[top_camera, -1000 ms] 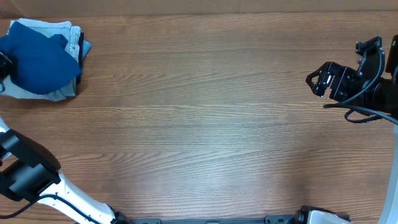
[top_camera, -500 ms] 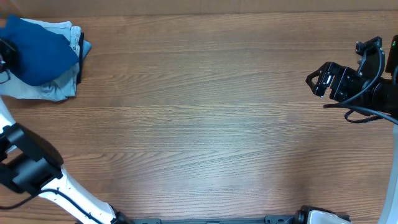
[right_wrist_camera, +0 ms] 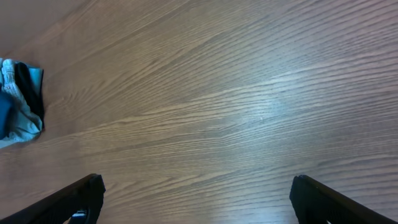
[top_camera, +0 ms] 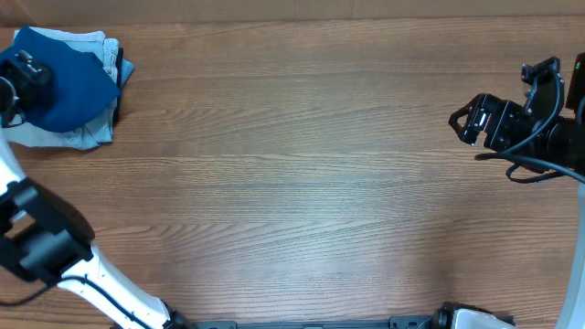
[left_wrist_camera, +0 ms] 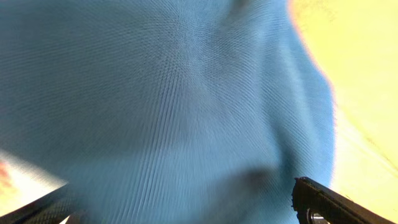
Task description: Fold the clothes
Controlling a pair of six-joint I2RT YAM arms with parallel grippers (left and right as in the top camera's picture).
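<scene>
The clothes, a deep teal-blue shirt [top_camera: 73,87], lie bunched on the table's far left corner, on top of pale jeans. My left gripper [top_camera: 22,79] hovers at the shirt's left side. In the left wrist view the blue knit [left_wrist_camera: 174,106] fills nearly the whole picture, and the left gripper [left_wrist_camera: 180,199] is open, its fingers wide apart at the two bottom corners with nothing pinched. My right gripper [top_camera: 462,120] stays at the far right, away from the shirt. The right gripper [right_wrist_camera: 196,190] is open over bare wood.
Folded pale denim jeans [top_camera: 66,135] lie under the shirt and show at its right and near edges; they also appear in the right wrist view as a small pale heap of jeans [right_wrist_camera: 18,121]. The wooden table [top_camera: 292,183] spreads between the two arms.
The left gripper has opened and let go of the shirt, which it had drawn leftward. The shirt has settled back on the jeans. The right arm has not moved.
</scene>
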